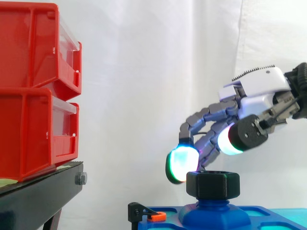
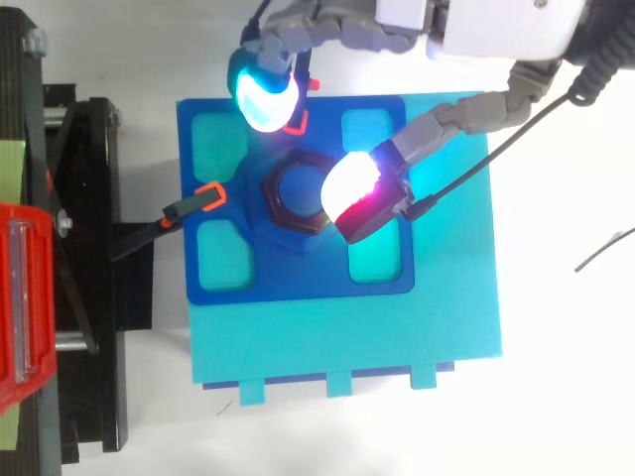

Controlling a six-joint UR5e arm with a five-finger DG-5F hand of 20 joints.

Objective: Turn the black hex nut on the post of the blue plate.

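Observation:
The black hex nut (image 1: 212, 184) (image 2: 293, 188) sits on top of the blue post (image 1: 213, 215) at the middle of the blue plate (image 2: 298, 283). My hand (image 1: 259, 93) (image 2: 496, 25) reaches in from the right and hovers over the nut, open, with its fingers spread. One glowing fingertip (image 1: 180, 165) (image 2: 263, 94) hangs just beside the nut's far-left edge, apart from it. The thumb's pad (image 1: 230, 139) (image 2: 352, 193) floats above the nut's right edge. Nothing is held.
The plate lies on a cyan board (image 2: 397, 337). A black clamp with an orange tip (image 1: 144, 213) (image 2: 193, 203) grips the plate's left edge. A second orange clip (image 2: 296, 124) sits at its back. Red bins (image 1: 33, 91) stand on the black stand (image 1: 38, 191) at the left.

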